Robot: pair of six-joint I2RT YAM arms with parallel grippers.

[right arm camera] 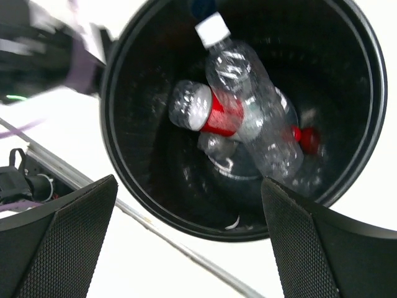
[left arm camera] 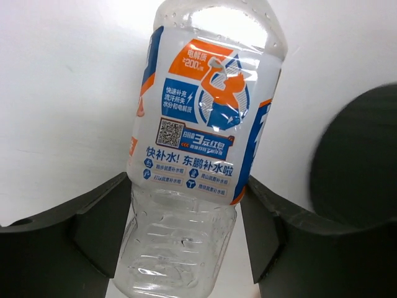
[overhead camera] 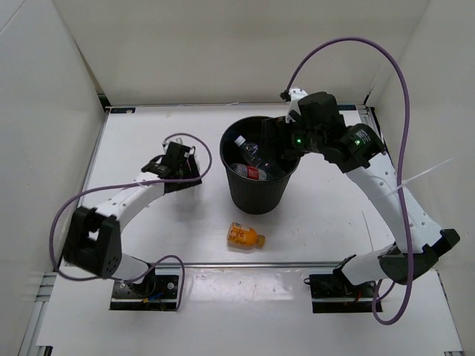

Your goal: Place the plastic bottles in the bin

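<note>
Left fingers (left arm camera: 93,239) tight on blue-white bottle (left arm camera: 198,124); right fingers (right arm camera: 65,248) wide, empty, over bin (right arm camera: 139,146) with red-label bottle (right arm camera: 214,115) and plain bottle (right arm camera: 257,121).

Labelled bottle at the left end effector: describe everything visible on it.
The labelled bottle is clear, thin, crinkled plastic, apparently empty. A white, blue and orange wrap label with a QR code and Chinese print covers its middle. The left end effector grips its bare section below the label, a finger on each side. Cap unseen.

bin (overhead camera: 256,194): bottles (overhead camera: 251,162) inside | orange bottle (overhead camera: 245,236): lying before bin | right tool (overhead camera: 273,137): over rim
</note>
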